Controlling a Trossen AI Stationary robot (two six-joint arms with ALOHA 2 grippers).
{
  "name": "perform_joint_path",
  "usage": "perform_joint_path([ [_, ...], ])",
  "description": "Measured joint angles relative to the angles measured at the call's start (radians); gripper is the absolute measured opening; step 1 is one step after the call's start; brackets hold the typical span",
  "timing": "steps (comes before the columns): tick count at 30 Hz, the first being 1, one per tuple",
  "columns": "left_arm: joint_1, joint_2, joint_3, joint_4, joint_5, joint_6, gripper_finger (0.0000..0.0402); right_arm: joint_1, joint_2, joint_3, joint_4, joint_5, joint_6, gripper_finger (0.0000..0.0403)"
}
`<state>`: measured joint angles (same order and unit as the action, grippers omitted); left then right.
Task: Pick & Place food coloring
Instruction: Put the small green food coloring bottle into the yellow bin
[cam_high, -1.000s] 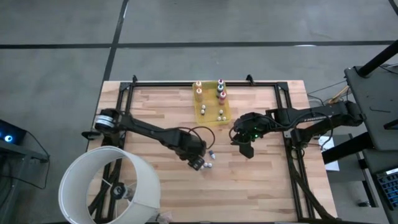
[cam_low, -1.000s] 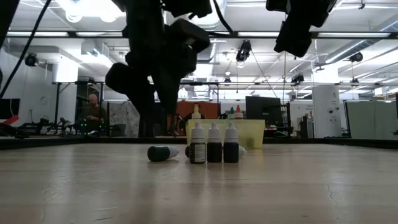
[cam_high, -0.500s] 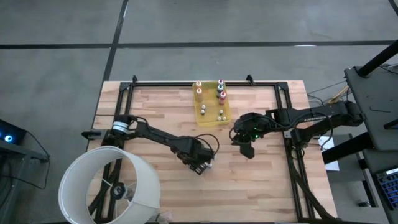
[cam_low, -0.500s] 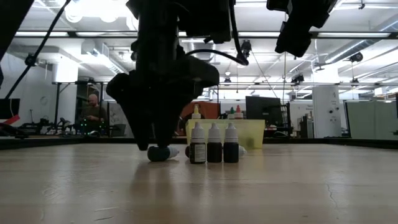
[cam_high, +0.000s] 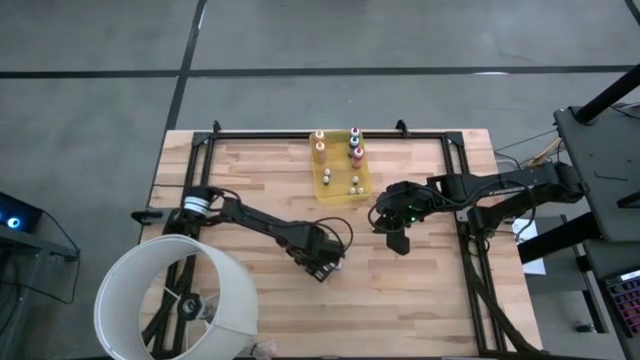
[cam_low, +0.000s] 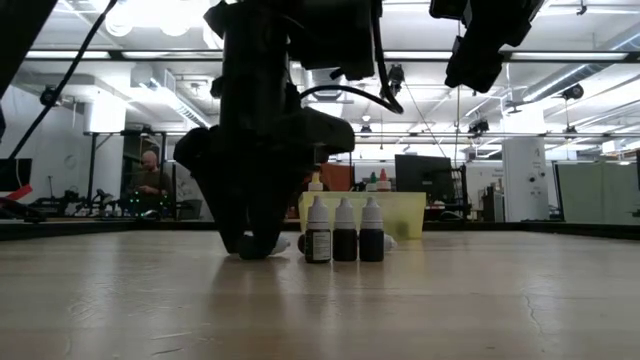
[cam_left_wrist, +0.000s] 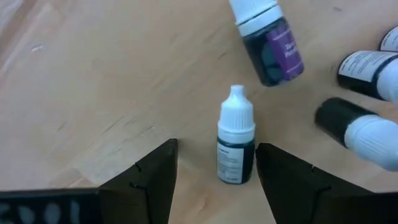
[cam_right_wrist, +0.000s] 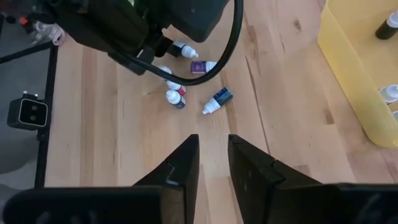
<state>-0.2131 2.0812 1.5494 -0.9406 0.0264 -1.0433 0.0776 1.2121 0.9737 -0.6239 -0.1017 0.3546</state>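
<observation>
Several tiny food coloring bottles sit mid-table. Three stand upright in a row (cam_low: 345, 231); others lie on their sides, one with a purple label (cam_left_wrist: 268, 38). A white-capped dark bottle (cam_left_wrist: 236, 146) lies flat on the wood. My left gripper (cam_high: 322, 263) points down at table height, open, with one finger (cam_left_wrist: 155, 180) on either side of that bottle and a gap on both sides. My right gripper (cam_high: 398, 240) hangs high over the table's right half, empty, with a narrow gap between its fingers (cam_right_wrist: 180, 168).
A translucent yellow tray (cam_high: 331, 186) stands at the table's far edge with several bottles upright in it. A large white ring-shaped shade (cam_high: 175, 300) overlaps the near left corner. Black frame rails (cam_high: 200, 150) run along the table's edges. Bare wood lies between the two arms.
My left gripper has come down from above the bottles to table height, still open, and its fingers now stand on either side of the lying bottle. The bottles have not moved.
</observation>
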Motion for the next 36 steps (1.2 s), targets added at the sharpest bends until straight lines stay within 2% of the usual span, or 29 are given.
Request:
perform_joint_path([
  [9, 0.0, 0.011, 0.0, 0.001, 0.001, 0.001, 0.0185, 0.0, 0.0, 0.0, 0.0, 0.0, 0.0, 0.007],
  [19, 0.002, 0.011, -0.001, -0.009, 0.004, 0.0, 0.0097, 0.0, 0.0, 0.0, 0.001, 0.0, 0.0, 0.0073],
  [24, 0.002, 0.011, 0.005, -0.011, 0.007, 0.0, 0.007, 0.0, 0.0, 0.0, 0.002, 0.0, 0.0, 0.0074],
  [29, 0.007, -0.003, 0.025, -0.018, 0.019, 0.025, 0.0063, 0.0, 0.0, 0.0, 0.003, 0.0, 0.0, 0.0068],
  [36, 0.048, -0.1, 0.029, -0.082, 0.005, 0.059, 0.0064, 0.001, 0.0, 0.018, 0.006, 0.0, -0.004, 0.0075],
])
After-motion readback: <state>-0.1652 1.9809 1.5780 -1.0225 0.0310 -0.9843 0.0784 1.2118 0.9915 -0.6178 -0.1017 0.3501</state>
